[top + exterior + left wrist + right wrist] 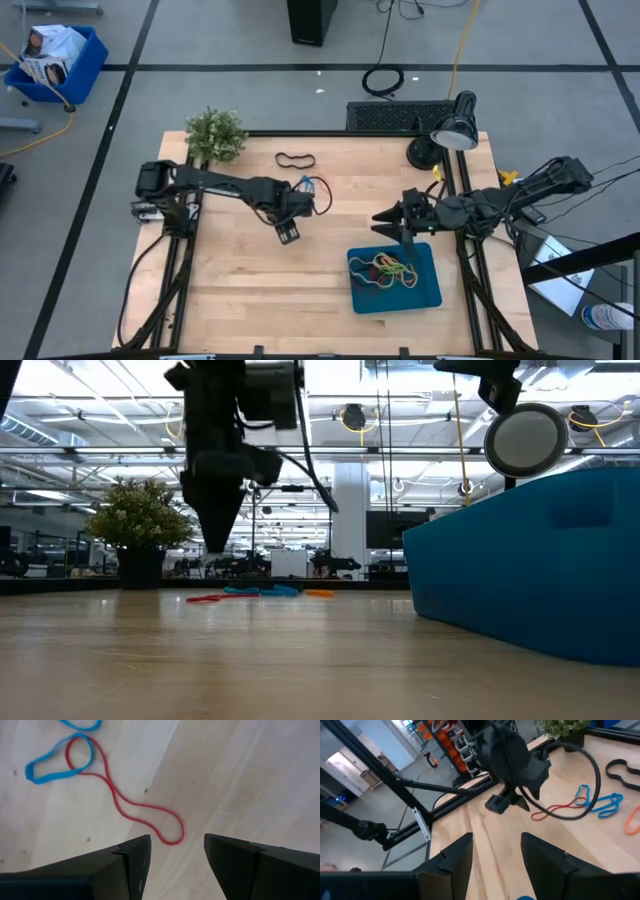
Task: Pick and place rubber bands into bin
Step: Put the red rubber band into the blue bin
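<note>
Both dark two-finger grippers stand part open and empty: left gripper over one red rubber band crossing one blue rubber band; right gripper beside the shallow teal rectangular bin.

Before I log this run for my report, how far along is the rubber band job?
Done: several bands lie in the bin.
In hand: nothing; the open left gripper hovers over a red band.
Left: red, blue, orange and black band. Right gripper waits, open.
</note>
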### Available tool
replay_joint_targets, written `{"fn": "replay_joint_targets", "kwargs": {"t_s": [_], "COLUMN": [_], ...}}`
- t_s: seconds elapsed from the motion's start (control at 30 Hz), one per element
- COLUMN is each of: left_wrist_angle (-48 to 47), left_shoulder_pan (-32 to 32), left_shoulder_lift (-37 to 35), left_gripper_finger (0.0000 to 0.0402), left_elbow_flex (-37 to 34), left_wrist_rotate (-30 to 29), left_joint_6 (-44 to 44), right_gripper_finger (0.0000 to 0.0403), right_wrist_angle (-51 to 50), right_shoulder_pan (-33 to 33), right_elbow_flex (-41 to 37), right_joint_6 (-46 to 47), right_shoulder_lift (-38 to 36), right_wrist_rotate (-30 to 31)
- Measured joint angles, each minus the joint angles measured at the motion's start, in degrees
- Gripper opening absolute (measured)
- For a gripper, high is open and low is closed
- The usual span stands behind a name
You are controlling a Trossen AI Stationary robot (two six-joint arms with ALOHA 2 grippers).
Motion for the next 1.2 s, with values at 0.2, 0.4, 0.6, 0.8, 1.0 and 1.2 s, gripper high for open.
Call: {"fn": "replay_joint_targets", "kwargs": {"t_s": [0.2, 0.4, 0.6, 0.8, 1.0, 1.2], "left_wrist_angle": [0.7, 2.2, 2.5, 3.1, 3.2, 3.1], "left_shoulder_pan": [1.4, 2.0, 2.8, 3.1, 3.1, 3.0], "left_shoulder_lift": [3.1, 5.7, 8.9, 10.5, 11.0, 11.0], "left_gripper_finger": [0.0191, 0.0191, 0.0191, 0.0191, 0.019, 0.0146], "left_elbow_flex": [0.0, 0.0, 0.0, 0.1, 0.3, 0.2], "left_wrist_rotate": [1.1, 3.5, 5.6, 8.1, 7.9, 7.8], "left_joint_6": [-0.2, 0.1, 0.2, 0.3, 0.2, -0.2], "right_gripper_finger": [0.0161, 0.0162, 0.0164, 0.0161, 0.0162, 0.0161], "right_wrist_angle": [0.0, 0.1, 0.1, 0.1, 0.1, 0.2], "right_shoulder_pan": [-1.8, -2.8, -2.8, -2.8, -2.8, -2.8], "right_elbow_flex": [0.0, 0.0, 0.0, 0.0, 0.0, 0.0], "right_joint_6": [0.4, 0.4, 0.2, 0.0, -0.5, -1.3], "right_shoulder_lift": [0.0, 0.0, 0.0, 0.0, 0.0, 0.0], "right_wrist_rotate": [-0.1, -0.2, -0.2, -0.2, -0.2, -0.2]}}
